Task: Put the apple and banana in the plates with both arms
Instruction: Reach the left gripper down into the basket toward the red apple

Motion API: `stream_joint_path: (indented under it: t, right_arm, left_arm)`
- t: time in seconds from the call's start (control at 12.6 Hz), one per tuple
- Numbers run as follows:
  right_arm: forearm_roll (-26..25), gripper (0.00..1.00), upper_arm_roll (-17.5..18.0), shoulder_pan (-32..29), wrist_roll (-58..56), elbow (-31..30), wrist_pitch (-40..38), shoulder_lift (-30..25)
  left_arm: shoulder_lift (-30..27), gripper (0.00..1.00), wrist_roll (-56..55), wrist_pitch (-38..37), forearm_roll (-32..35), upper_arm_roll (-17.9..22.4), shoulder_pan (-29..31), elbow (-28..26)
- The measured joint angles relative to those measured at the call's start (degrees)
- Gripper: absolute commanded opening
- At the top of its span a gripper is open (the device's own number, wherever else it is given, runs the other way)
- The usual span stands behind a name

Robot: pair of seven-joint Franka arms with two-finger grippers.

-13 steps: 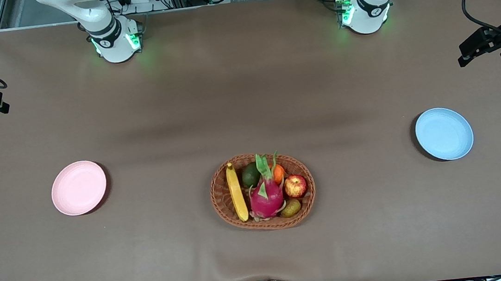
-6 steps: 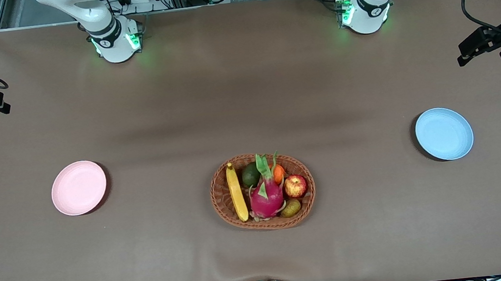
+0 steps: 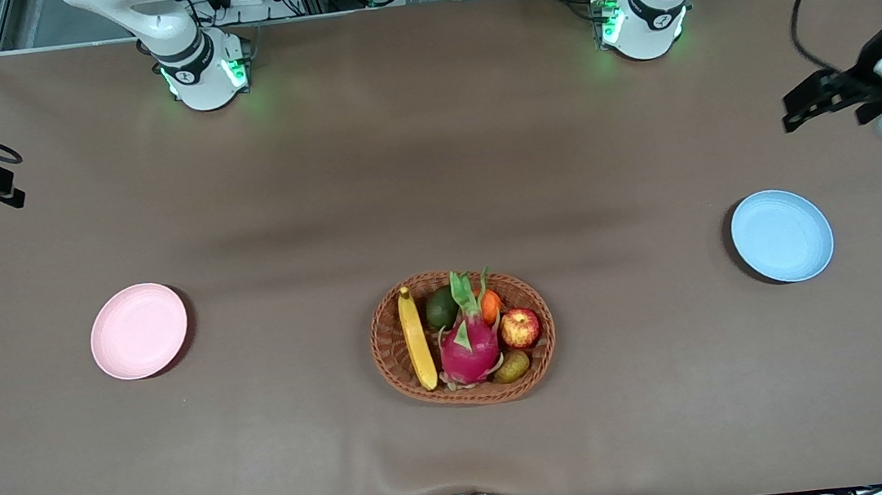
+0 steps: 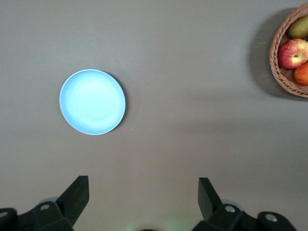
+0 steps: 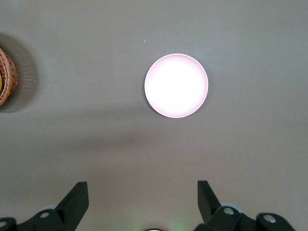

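The yellow banana (image 3: 416, 339) and the red apple (image 3: 520, 328) lie in a brown wicker basket (image 3: 380, 350) in the middle of the table. The pink plate (image 3: 139, 330) lies toward the right arm's end, the blue plate (image 3: 782, 235) toward the left arm's end; both are bare. My left gripper (image 3: 799, 107) hangs open and empty above the table's edge near the blue plate (image 4: 92, 101); its wrist view shows its own jaws (image 4: 143, 192) wide apart and the apple (image 4: 293, 53). My right gripper (image 3: 9, 190) hangs open and empty near the pink plate (image 5: 176, 85), jaws (image 5: 143, 195) wide apart.
The basket also holds a pink dragon fruit (image 3: 468, 347), a dark green avocado (image 3: 441, 307), a small orange fruit (image 3: 490, 305) and a brownish kiwi-like fruit (image 3: 512, 366). The basket's rim shows in both wrist views (image 4: 284, 79) (image 5: 6, 79). Brown cloth covers the table.
The left gripper has swung inward over the table toward the middle. The right gripper has barely moved. The fruit, basket and plates have not moved.
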Motion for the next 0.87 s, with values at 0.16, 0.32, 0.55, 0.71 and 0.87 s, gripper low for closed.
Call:
stream_joint_path:
  t: [0.16, 0.32, 0.55, 0.71, 0.87]
  right_arm:
    - [0.0, 1.0, 0.0, 0.0, 0.0, -0.5, 0.2, 0.0]
    - [0.0, 1.0, 0.1, 0.0, -0.1, -1.0, 0.5, 0.0]
    - [0.0, 1.0, 0.2, 0.0, -0.1, -2.2, 1.7, 0.0]
    - [0.0, 1.0, 0.2, 0.0, -0.1, -2.5, 2.0, 0.0]
    - [0.0, 1.0, 0.3, 0.0, -0.1, -2.9, 2.6, 0.0]
  left_arm:
    - [3.8, 1.0, 0.1, 0.1, 0.0, -1.3, -0.4, 2.2]
    - [6.5, 1.0, 0.3, 2.0, 0.0, -2.6, -0.5, 3.2]
    - [9.8, 1.0, 0.3, 6.9, 0.0, -5.7, -0.6, 3.3]
    - [12.5, 1.0, 0.3, 10.4, 0.0, -8.0, -0.8, 3.3]
    - [15.1, 1.0, -0.1, 14.0, 0.0, -9.2, -2.0, 3.2]
